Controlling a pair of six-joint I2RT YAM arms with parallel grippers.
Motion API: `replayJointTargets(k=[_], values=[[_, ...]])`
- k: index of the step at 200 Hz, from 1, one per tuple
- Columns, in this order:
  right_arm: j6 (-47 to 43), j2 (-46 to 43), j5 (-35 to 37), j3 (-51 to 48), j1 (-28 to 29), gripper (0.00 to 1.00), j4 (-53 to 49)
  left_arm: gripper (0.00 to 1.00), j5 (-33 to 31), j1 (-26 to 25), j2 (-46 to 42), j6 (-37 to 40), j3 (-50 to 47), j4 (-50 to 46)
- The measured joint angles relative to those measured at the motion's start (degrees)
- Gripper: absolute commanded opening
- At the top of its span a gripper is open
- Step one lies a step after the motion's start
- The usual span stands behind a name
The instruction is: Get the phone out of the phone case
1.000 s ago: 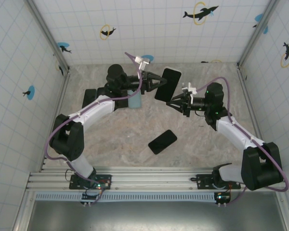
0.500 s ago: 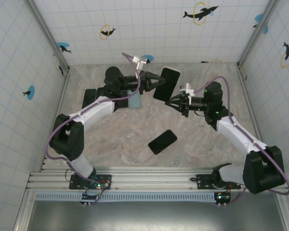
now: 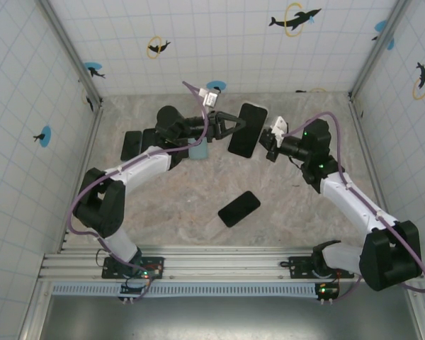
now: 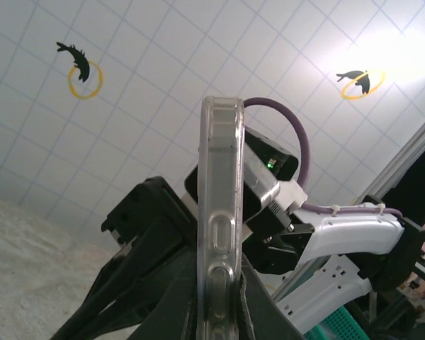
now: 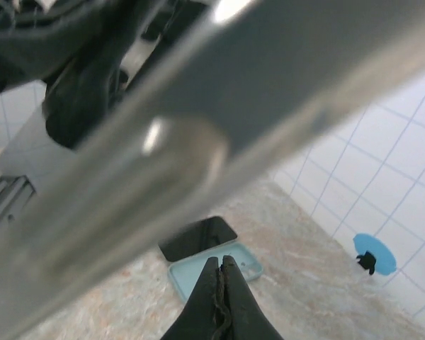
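While my left fingers [image 4: 156, 241] pinch the cased phone [image 3: 242, 129] aloft and my right fingers [image 5: 214, 301] sit shut, empty, beside it, a shove could drop it.

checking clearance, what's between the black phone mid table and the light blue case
Bare table between black phone and light blue case, in the top view.

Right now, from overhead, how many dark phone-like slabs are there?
4. The cased phone held up by the left claw; a bare phone flat mid-table; a left slab and its neighbour slab by the left arm, which may hide more.
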Motion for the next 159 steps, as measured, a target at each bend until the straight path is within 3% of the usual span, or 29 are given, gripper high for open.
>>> replayJointTargets(k=[27,76,159], values=[[3.1,0.0,-1.1,0.0,-0.4,0.09,1.2,0.00,-1.1,-0.1,0.0,0.3,0.0,-1.0],[9.5,-2.2,-8.8,-2.6,-2.5,0.38,0.6,0.00,-3.4,1.4,0.0,2.2,0.0,-1.1],[12.6,-0.1,-18.6,-2.6,-0.2,0.40,-3.3,0.00,-1.2,1.4,-2.3,13.8,2.6,-7.7]])
